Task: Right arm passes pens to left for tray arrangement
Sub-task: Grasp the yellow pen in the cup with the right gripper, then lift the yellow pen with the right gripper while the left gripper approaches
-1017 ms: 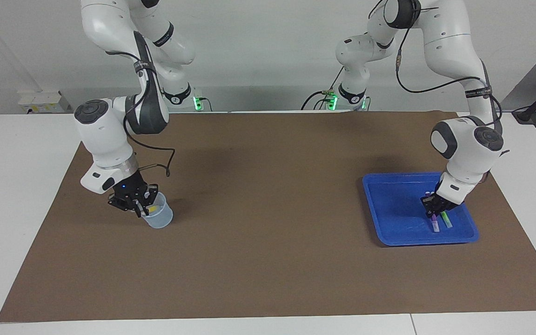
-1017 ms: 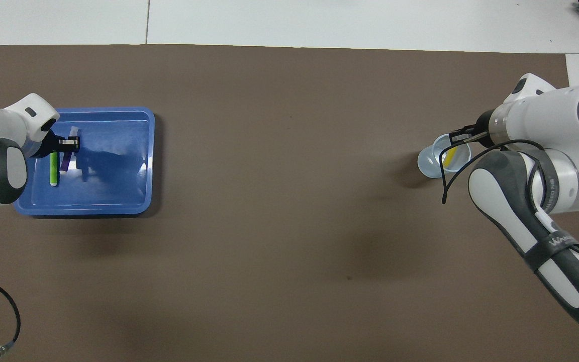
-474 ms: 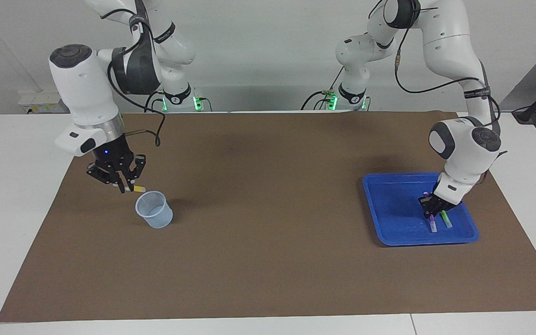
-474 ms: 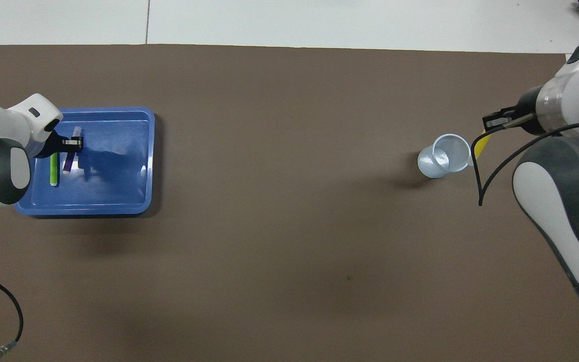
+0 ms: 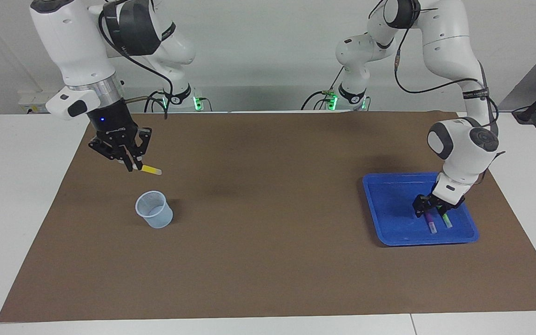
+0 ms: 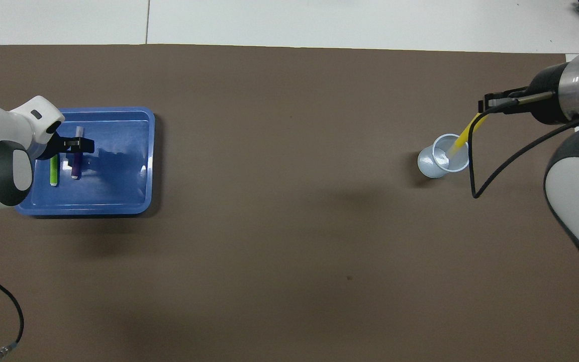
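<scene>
- Two of the three pens lie in the blue tray (image 5: 391,232) at the left arm's end of the table: the green pen (image 5: 446,220) and the purple pen (image 5: 431,224), side by side and just apart.
- The left gripper (image 5: 431,207) sits low over the purple pen with its fingers spread apart, holding nothing; that pen looks set down.
- The yellow pen (image 5: 150,170) is the last one out. The right gripper (image 5: 128,160) is clamped on one end of it, up in the air over the brown mat (image 5: 268,260), near the clear cup (image 5: 154,210).
- The cup looks empty, so what is left, as I judge it, is the handover of the yellow pen and its placing in the tray.
- The mat between the two arms is bare; nothing blocks the way.
</scene>
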`<control>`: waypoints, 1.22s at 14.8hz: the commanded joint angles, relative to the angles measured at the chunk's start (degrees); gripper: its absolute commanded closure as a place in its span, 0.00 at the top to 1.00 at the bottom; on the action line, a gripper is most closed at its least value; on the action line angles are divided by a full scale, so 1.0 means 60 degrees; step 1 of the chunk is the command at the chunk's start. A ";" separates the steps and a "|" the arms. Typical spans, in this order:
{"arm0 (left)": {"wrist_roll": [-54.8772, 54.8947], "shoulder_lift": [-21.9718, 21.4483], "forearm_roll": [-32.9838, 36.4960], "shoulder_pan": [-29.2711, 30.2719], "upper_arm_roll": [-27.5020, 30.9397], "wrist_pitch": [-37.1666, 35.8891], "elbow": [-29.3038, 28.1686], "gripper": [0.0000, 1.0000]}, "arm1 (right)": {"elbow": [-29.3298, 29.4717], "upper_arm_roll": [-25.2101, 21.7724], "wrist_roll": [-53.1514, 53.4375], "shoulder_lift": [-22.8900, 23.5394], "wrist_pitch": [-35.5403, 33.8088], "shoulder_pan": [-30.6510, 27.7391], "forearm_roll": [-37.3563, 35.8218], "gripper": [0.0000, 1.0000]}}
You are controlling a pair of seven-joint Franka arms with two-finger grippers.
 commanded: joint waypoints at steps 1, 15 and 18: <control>-0.0621 -0.0297 0.0074 -0.0077 -0.0064 -0.0844 0.0202 1.00 | 0.0186 0.0242 0.2107 0.0137 0.0017 -0.0056 0.1044 0.00; -0.9013 -0.2304 -0.2588 -0.2712 -0.0197 -0.3514 0.0407 1.00 | -0.0575 0.0256 1.2493 0.0313 0.3530 0.1906 0.2632 0.00; -1.0770 -0.2408 -0.3396 -0.3050 -0.0226 -0.3499 0.0669 1.00 | -0.0590 0.0256 1.3510 0.0313 0.3519 0.2156 0.2632 0.00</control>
